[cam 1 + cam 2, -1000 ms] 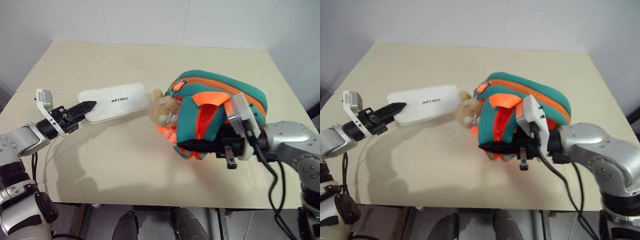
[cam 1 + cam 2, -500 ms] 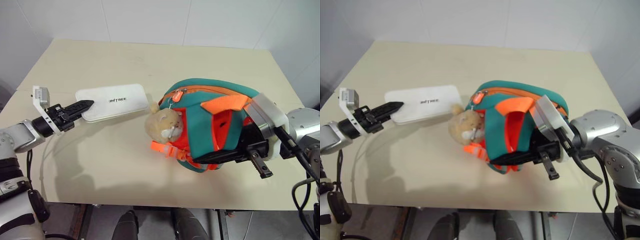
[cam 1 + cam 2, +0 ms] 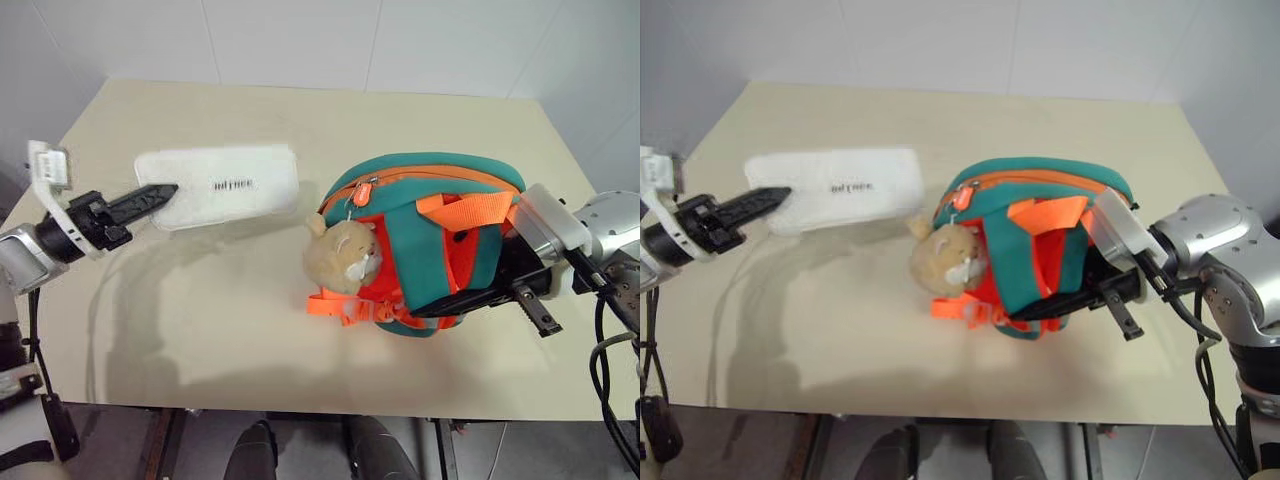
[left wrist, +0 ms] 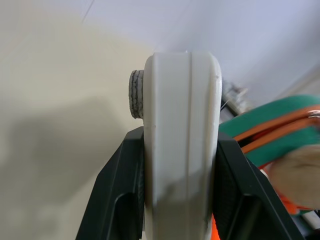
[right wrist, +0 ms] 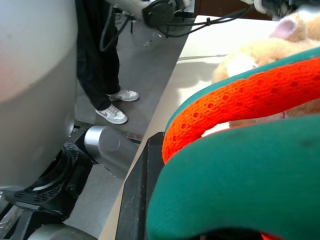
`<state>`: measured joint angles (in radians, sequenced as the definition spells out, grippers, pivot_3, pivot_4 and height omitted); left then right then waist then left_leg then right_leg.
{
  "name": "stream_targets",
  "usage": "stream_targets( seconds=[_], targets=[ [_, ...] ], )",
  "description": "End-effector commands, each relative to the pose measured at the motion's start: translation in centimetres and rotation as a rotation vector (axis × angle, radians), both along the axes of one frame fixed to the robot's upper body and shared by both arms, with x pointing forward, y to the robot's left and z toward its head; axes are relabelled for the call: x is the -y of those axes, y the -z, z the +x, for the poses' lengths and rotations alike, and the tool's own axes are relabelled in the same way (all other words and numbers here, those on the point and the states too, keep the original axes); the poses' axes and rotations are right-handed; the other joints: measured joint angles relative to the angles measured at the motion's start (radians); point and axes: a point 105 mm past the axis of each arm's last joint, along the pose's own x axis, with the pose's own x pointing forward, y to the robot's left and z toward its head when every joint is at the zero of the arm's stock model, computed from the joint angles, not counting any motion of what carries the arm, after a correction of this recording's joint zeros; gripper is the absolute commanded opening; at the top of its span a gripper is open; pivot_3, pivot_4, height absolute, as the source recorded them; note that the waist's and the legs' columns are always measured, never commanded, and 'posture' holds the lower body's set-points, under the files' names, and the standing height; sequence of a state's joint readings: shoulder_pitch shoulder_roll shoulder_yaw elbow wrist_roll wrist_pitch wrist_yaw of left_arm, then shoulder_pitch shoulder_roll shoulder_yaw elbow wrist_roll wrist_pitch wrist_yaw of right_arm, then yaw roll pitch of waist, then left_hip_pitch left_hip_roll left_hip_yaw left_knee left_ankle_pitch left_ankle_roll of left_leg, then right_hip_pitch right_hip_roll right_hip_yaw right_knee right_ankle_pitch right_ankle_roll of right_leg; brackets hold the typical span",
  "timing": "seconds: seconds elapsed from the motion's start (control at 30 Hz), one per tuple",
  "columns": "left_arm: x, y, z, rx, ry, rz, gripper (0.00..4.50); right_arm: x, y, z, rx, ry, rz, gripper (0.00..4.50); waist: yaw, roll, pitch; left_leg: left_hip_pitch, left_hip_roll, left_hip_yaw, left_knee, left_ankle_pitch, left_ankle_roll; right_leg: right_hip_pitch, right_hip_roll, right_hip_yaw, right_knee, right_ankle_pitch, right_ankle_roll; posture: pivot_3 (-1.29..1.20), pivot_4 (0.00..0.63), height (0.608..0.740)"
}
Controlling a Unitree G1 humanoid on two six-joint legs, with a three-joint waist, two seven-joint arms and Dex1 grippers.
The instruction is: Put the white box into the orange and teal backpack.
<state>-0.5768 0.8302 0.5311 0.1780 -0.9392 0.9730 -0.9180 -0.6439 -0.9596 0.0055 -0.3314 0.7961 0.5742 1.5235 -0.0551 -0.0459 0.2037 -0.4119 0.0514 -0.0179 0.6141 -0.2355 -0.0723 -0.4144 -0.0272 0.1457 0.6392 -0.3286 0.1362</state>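
The white box (image 3: 222, 184) with dark lettering hangs tilted above the table's left side, casting a shadow below it. My left gripper (image 3: 160, 192) is shut on its near end; in the left wrist view the box (image 4: 181, 115) stands edge-on between the black fingers (image 4: 120, 185). The orange and teal backpack (image 3: 425, 215) stands right of centre, its orange-trimmed zipper line along the top and a tan plush animal (image 3: 342, 252) at its front. My right gripper (image 3: 445, 304) is shut on the backpack's lower right side, among teal fabric (image 5: 240, 190) and an orange strap (image 5: 240, 100).
The beige table (image 3: 230, 310) has free surface in front of and behind the box and backpack; its front edge is near. White walls rise behind. A person's legs and pale shoes (image 5: 117, 102) stand on the floor beside the table.
The left gripper has lifted the white box off the table and rolled it. The right gripper has swung the backpack round and a little to the right, so the plush now faces front.
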Motion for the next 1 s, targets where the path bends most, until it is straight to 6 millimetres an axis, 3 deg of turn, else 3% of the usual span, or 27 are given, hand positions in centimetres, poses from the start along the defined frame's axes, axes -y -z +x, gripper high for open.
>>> stream_targets(
  seconds=[0.03,0.13,0.5,0.83,1.0],
  targets=[
    [-0.4,-3.1,-2.6,0.293,0.03,0.0,1.32,0.1,-0.2,-0.4,0.031,-0.057,-0.01,0.03,-0.001,0.0,0.0,0.0,0.0,0.0,0.0,0.0,0.0,0.0,0.0,0.0,0.0,0.0,0.0,0.0,0.15,0.74],
    [-1.0,-4.1,-4.3,0.446,0.053,-0.037,1.32,0.3,0.0,-0.1,0.027,-0.054,-0.002,0.03,-0.001,0.0,0.0,0.002,0.0,0.001,0.001,0.0,0.0,0.001,0.0,0.001,0.001,0.0,0.0,0.0,0.15,0.74],
    [0.2,-3.2,-6.2,0.463,0.271,0.103,1.3,0.7,0.3,1.0,0.032,-0.029,-0.011,0.03,-0.004,0.0,0.0,0.002,0.0,0.0,0.007,0.0,0.001,0.003,0.0,0.001,0.005,0.0,0.0,0.0,0.15,0.74],
    [2.0,-2.1,-3.4,0.409,0.357,0.262,1.3,0.2,0.2,1.7,0.057,-0.023,0.001,0.03,-0.003,0.001,0.0,0.003,0.0,0.0,0.008,0.0,0.001,0.003,0.001,0.0,0.007,0.0,0.0,0.0,0.15,0.74],
    [1.7,-3.0,-2.4,0.463,0.324,0.258,1.3,0.1,0.2,1.5,0.061,-0.006,0.009,0.03,-0.004,0.001,0.0,0.002,0.0,0.0,0.007,0.0,0.001,0.002,0.001,0.0,0.007,0.0,0.0,0.0,0.15,0.74]
  ],
)
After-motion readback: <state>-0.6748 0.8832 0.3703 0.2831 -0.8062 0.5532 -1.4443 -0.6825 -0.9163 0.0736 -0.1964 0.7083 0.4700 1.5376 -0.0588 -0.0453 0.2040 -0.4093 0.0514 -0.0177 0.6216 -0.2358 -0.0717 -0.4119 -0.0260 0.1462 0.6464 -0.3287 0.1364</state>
